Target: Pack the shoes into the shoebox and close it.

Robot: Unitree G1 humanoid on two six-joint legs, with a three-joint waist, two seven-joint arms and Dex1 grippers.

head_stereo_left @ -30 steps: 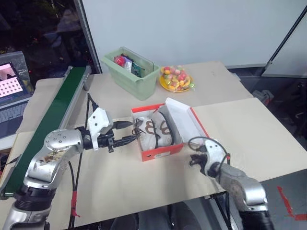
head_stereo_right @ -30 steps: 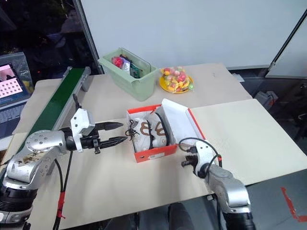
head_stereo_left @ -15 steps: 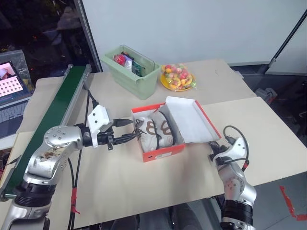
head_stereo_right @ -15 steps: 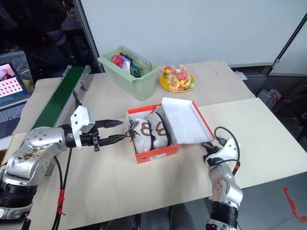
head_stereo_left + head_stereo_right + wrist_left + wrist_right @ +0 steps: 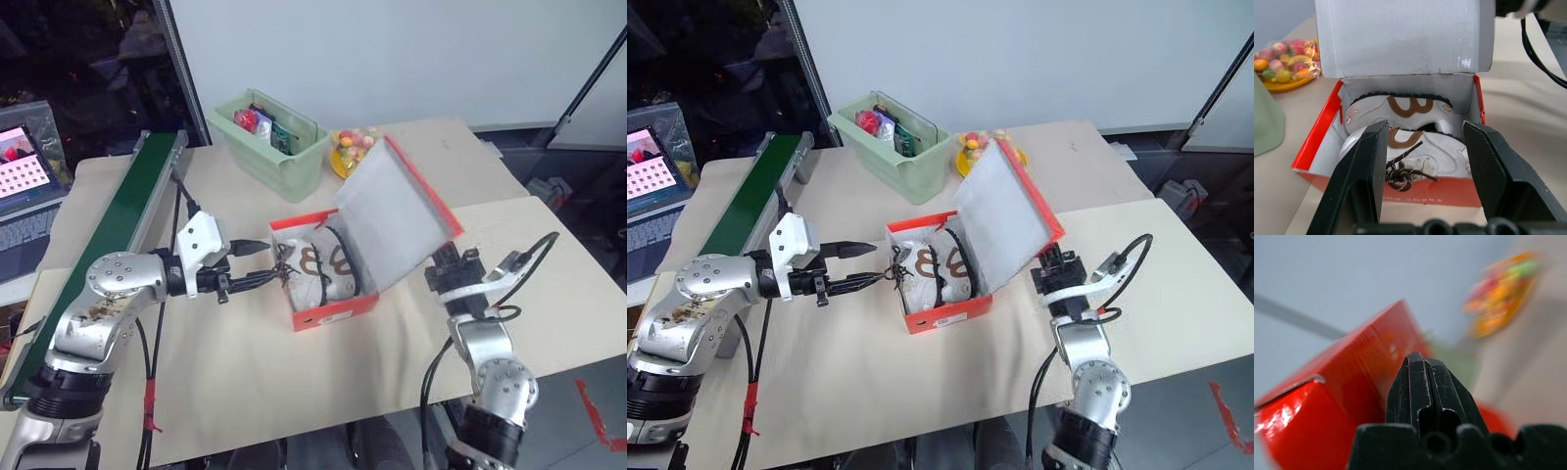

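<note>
The orange-red shoebox (image 5: 335, 310) sits mid-table with both shoes (image 5: 321, 266) lying side by side inside it, their dark laces at the box's left end. Its hinged lid (image 5: 390, 221) stands raised and tilted, white inside facing the box. My right gripper (image 5: 447, 260) is shut, its tip against the lid's red outer face (image 5: 1347, 377) near the free edge. My left gripper (image 5: 273, 263) is open and level at the box's left end, its fingers either side of the laces (image 5: 1400, 172) and closed on nothing.
A pale green bin (image 5: 268, 143) with small items stands at the back. Beside it is a yellow plate of fruit (image 5: 350, 145), partly hidden by the lid. A green conveyor belt (image 5: 110, 233) runs along the table's left side, with a laptop screen (image 5: 24, 161) beyond it.
My right gripper has risen and rolled at the lid's outer side. The lid has swung up from lying open flat to standing tilted over the box. The left gripper has stayed put.
</note>
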